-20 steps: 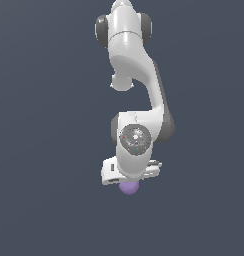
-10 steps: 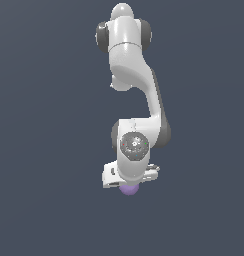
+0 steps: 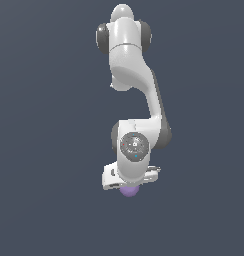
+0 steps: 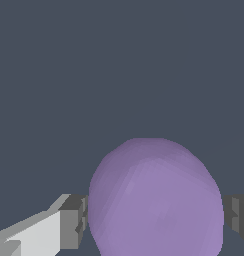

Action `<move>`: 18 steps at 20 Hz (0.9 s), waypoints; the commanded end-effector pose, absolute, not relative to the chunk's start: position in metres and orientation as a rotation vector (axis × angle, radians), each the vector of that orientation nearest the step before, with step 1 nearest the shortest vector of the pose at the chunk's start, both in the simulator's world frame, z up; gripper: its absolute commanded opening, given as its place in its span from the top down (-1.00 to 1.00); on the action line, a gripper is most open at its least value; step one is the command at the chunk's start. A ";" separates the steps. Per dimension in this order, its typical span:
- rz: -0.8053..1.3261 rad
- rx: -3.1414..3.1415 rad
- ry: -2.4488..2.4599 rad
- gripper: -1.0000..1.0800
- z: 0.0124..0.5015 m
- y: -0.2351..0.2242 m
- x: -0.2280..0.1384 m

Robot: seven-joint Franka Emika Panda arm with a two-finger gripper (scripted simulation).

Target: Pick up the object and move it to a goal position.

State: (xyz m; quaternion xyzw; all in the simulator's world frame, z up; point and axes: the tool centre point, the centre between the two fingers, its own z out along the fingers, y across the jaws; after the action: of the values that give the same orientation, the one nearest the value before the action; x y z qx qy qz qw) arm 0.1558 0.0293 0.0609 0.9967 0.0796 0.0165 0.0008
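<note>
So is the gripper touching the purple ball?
Touching. In the wrist view, the gripper has a finger pressed against each side of the purple ball, with no gap showing.

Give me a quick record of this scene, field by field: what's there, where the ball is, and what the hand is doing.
robot: one white arm, seen from above in the exterior view
object: light-purple sphere
sphere position: between the two fingers, which sit against its sides in the wrist view
hand: shut on the sphere
sphere in exterior view: only its edge shows from under the hand
surroundings: plain dark grey background
goal marker: none visible
</note>
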 end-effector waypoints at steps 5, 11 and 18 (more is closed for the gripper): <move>0.000 3.131 0.251 1.00 0.039 0.029 0.146; 0.052 3.130 0.249 1.00 0.061 0.029 0.155; 0.050 3.130 0.249 1.00 0.065 0.033 0.148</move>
State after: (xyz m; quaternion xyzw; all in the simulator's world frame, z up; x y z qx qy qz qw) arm 0.1498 0.0318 0.0639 0.9967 0.0793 0.0158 0.0009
